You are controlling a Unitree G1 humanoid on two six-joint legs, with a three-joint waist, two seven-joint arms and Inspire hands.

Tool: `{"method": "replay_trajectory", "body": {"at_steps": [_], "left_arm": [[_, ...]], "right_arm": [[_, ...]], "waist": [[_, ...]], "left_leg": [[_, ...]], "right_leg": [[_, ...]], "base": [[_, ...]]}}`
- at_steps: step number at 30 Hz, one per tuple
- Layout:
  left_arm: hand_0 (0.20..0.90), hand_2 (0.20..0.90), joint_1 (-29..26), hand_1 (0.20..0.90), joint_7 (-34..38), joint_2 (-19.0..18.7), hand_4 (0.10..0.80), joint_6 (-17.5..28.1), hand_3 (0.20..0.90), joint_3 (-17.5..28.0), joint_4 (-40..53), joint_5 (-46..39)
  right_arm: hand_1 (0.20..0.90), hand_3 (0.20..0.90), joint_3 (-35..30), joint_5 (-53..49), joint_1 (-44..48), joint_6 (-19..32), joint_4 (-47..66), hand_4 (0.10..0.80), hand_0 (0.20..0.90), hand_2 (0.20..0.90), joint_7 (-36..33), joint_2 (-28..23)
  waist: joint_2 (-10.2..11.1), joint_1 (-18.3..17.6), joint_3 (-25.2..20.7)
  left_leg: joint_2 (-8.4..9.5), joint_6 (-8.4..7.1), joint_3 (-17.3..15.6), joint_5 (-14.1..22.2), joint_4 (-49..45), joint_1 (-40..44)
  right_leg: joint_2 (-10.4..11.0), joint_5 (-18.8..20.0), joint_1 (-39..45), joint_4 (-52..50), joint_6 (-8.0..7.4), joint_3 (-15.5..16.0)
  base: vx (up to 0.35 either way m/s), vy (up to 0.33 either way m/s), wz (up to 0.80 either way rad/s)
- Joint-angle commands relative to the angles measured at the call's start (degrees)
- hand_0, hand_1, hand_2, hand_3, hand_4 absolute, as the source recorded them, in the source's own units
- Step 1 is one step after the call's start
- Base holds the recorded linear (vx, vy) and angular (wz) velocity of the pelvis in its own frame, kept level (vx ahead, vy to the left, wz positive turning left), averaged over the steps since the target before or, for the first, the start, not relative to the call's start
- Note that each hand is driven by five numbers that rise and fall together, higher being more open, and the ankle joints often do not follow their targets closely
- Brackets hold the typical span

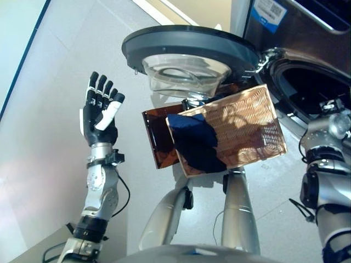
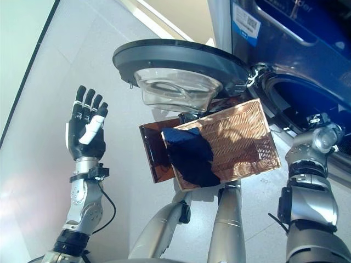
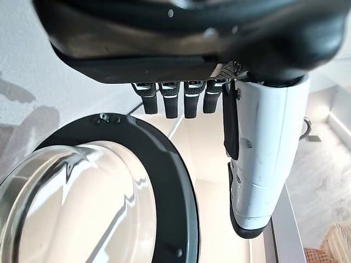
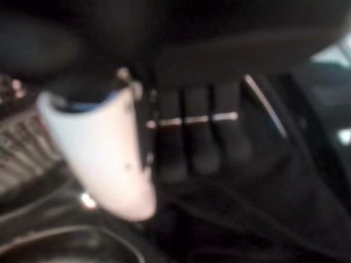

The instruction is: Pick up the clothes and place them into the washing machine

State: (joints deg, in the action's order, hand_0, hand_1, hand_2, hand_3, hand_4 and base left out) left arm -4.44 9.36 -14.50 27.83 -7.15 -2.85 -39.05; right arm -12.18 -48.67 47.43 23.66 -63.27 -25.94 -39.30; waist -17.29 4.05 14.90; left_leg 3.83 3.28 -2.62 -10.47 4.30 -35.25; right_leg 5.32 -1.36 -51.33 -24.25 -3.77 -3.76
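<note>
Left eye view: one wicker basket point(image 1: 241, 129) is seen, tilted, just beside the open drum point(image 1: 312, 90) of one washing machine point(image 1: 307, 33). One dark blue garment point(image 1: 194, 142) lies at the basket's near-left corner, partly over the rim. One brown panel point(image 1: 159, 137) shows behind the basket. One round door point(image 1: 186, 52) with a glass bowl is swung open. The left robot hand point(image 1: 100, 112) is raised upright over the floor point(image 1: 49, 82), palm turned inward, fingers straight and spread wide, nothing held.

Right eye view: the right arm is seen reaching to the drum mouth; its hand is hidden there.

Left wrist view: straight fingers point(image 3: 167, 98) and the white-covered thumb point(image 3: 263, 159) are recorded above the door, empty.

Right wrist view: the right robot hand point(image 4: 164, 137) is seen inside the dark drum; its grasp cannot be told.
</note>
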Motion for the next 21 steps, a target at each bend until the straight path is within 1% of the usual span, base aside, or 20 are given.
{"method": "replay_trajectory", "body": {"at_steps": [1, 4, 7, 8, 14, 17, 21], "left_arm": [[0.900, 0.900, -0.8, 0.900, 0.9, -2.2, 0.800, 6.0, 0.900, 4.0, 0.9, 1.5], [0.900, 0.900, -0.6, 0.900, 1.2, -2.1, 0.800, 6.2, 0.900, 4.4, 1.0, 2.2], [0.900, 0.900, -0.7, 0.900, 1.4, -2.2, 0.800, 6.5, 0.900, 4.4, 0.9, 2.3], [0.900, 0.900, -0.5, 0.900, 1.7, -2.2, 0.800, 6.8, 0.900, 4.4, 1.2, 2.0], [0.900, 0.900, 0.1, 0.900, 2.1, -2.5, 0.800, 6.7, 0.900, 4.5, 1.2, 2.2], [0.900, 0.900, 0.2, 0.900, 2.3, -2.7, 0.800, 6.7, 0.900, 5.0, 1.2, 2.3], [0.900, 0.900, 0.7, 0.900, 2.5, -2.9, 0.800, 6.8, 0.900, 5.4, 1.7, 2.5]], "right_arm": [[0.200, 0.200, 0.7, 3.9, -0.4, 6.6, 3.1, 0.300, 0.200, 0.200, -2.8, -4.6], [0.200, 0.200, 0.2, 7.0, -1.3, 8.0, 6.5, 0.300, 0.200, 0.200, -5.4, -4.2], [0.200, 0.200, -1.5, 6.4, -1.0, 9.2, 6.6, 0.300, 0.200, 0.200, -7.1, -4.4], [0.200, 0.200, -2.1, 7.4, -0.1, 9.7, 6.7, 0.300, 0.200, 0.200, -9.7, -5.1], [0.200, 0.200, -2.4, 12.4, 0.5, 7.7, 7.9, 0.300, 0.200, 0.200, -14.8, -7.8], [0.200, 0.200, -2.2, 14.1, 0.6, 6.7, 7.8, 0.300, 0.200, 0.200, -15.9, -9.3], [0.200, 0.200, -3.1, 15.9, 1.1, 6.5, 8.1, 0.300, 0.200, 0.200, -18.7, -11.7]], "waist": [[1.4, 2.2, -6.5], [0.9, 2.1, -6.6], [0.7, 2.4, -6.9], [0.3, 2.6, -7.2], [-0.6, 3.0, -7.9], [-0.6, 2.9, -8.0], [-0.5, 2.8, -8.1]], "left_leg": [[-0.84, -6.57, 0.0, 5.9, 0.7, 2.8], [-0.85, -6.54, -0.2, 5.9, 0.7, 2.9], [-0.81, -6.56, -0.2, 6.1, 0.7, 3.1], [-0.70, -6.55, -0.1, 6.2, 0.7, 3.2], [-0.58, -6.52, -0.1, 6.4, 0.7, 3.9], [-0.59, -6.53, -0.3, 6.6, 0.7, 4.3], [-0.63, -6.58, -0.2, 6.7, 0.7, 4.4]], "right_leg": [[-2.8, 3.0, 6.6, 13.7, 1.09, 2.7], [-3.0, 2.9, 6.6, 13.6, 1.10, 2.4], [-2.9, 2.7, 6.7, 13.4, 1.09, 2.4], [-2.9, 2.5, 6.8, 13.4, 1.10, 2.4], [-2.8, 2.1, 7.1, 12.6, 1.08, 2.3], [-2.9, 2.0, 7.3, 12.5, 1.10, 2.3], [-3.2, 1.8, 7.5, 12.6, 1.15, 2.3]], "base": [[0.000, 0.000, 0.00], [0.030, 0.011, -0.05], [0.024, 0.013, -0.02], [0.033, 0.022, -0.02], [0.007, 0.004, 0.00], [0.020, -0.007, -0.02], [0.000, 0.000, 0.00]]}}
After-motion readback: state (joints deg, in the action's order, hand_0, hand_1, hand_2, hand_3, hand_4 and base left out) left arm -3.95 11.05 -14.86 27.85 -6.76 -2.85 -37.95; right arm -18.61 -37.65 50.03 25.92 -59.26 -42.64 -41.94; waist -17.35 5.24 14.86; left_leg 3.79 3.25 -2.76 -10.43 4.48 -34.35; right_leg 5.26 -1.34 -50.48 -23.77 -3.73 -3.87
